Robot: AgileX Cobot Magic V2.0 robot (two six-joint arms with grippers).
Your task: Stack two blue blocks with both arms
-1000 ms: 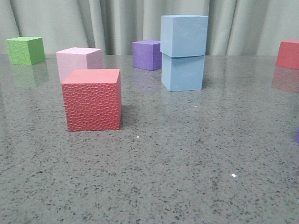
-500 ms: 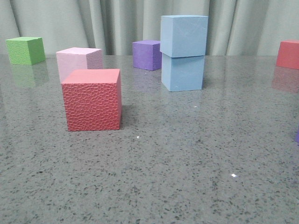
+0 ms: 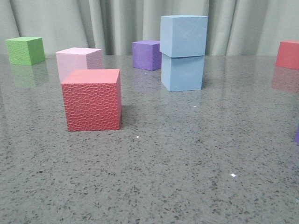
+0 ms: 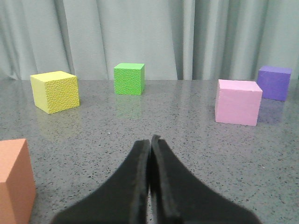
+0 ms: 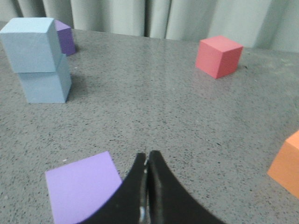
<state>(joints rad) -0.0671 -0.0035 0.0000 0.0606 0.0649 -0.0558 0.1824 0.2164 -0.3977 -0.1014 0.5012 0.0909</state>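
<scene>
Two blue blocks stacked on the grey speckled table (image 3: 187, 158): upper blue block (image 3: 183, 35) resting squarely on lower blue block (image 3: 182, 72), edges nearly flush, upper one very slightly offset. Landmark for all else: this stack.

Just behind and to the left of the stack, a purple cube (image 3: 146, 54), apart from it. Farther left, a pink cube (image 3: 78, 61), and in front of that a textured red cube (image 3: 92, 99), nearer the camera than the stack. Far left of the stack, a green cube (image 3: 25, 50). Far right, a smooth red cube (image 3: 287, 54) near the curtain (image 3: 117, 23).

Left gripper (image 4: 150, 142) closed, fingers pressed together, holding nothing; stack not seen from its wrist camera, only a yellow cube (image 4: 54, 91), the green, pink and purple ones, and an orange cube (image 4: 14, 179) close by.

Right gripper (image 5: 147, 163) likewise closed and empty, well apart from the stack, which stands across the table from it. Just beside those fingers, a lavender cube (image 5: 84, 191); another orange cube (image 5: 287, 163) at the frame edge.
</scene>
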